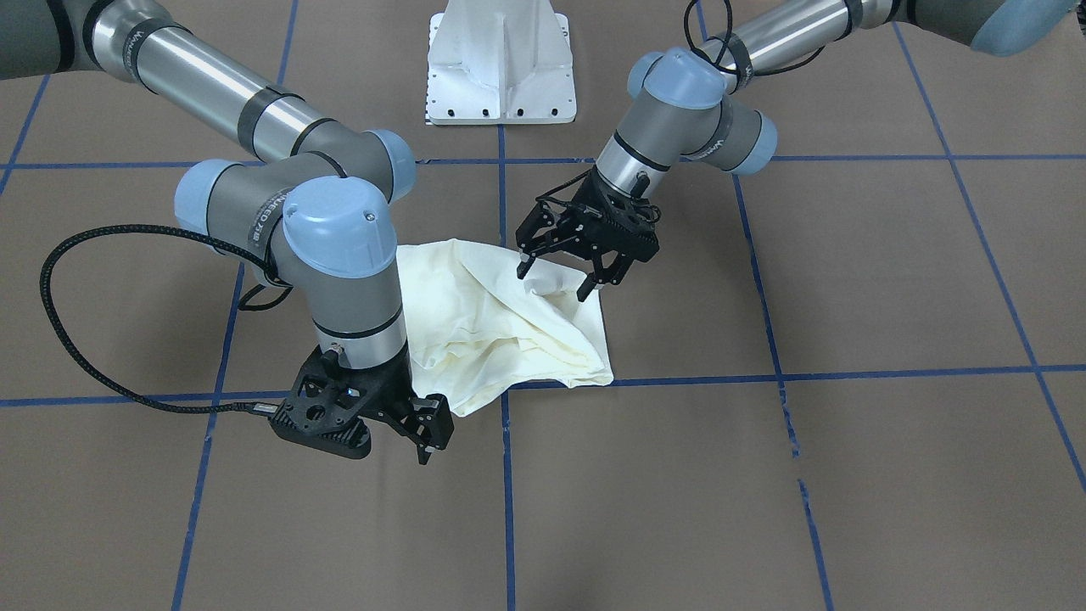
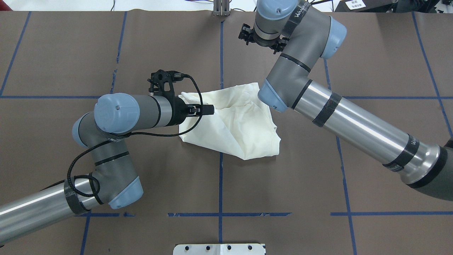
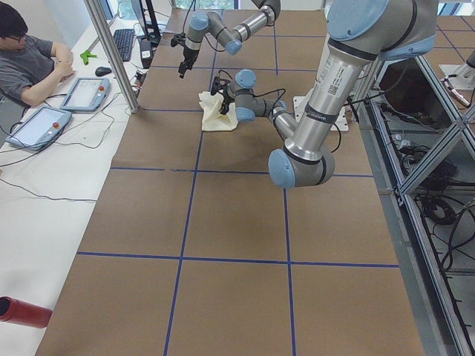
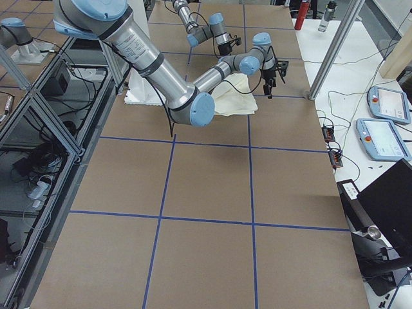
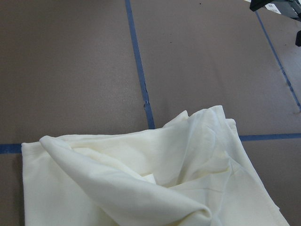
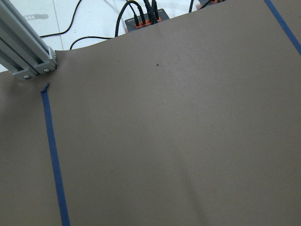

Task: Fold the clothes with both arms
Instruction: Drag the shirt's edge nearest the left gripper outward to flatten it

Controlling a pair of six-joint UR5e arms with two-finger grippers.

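Cream shirt (image 1: 509, 331) bunched on worktop (image 1: 848, 475). We see left fingers (image 1: 528, 259) wide, over its raised fold, so nearer. Right fingers (image 1: 434, 424) just beside the opposite corner, gap unclear.

Brown counter (image 2: 389, 53) crossed by blue tape lines (image 2: 220, 184); beyond the right fingers (image 1: 427, 441) stand an aluminium post (image 3: 113, 55) and a white desk (image 3: 44, 200) (tablets (image 3: 84, 93), keyboard (image 3: 125, 43), cables (image 6: 141, 9)) with a person (image 3: 30, 67) seated; metal framing (image 3: 438, 148) opposite
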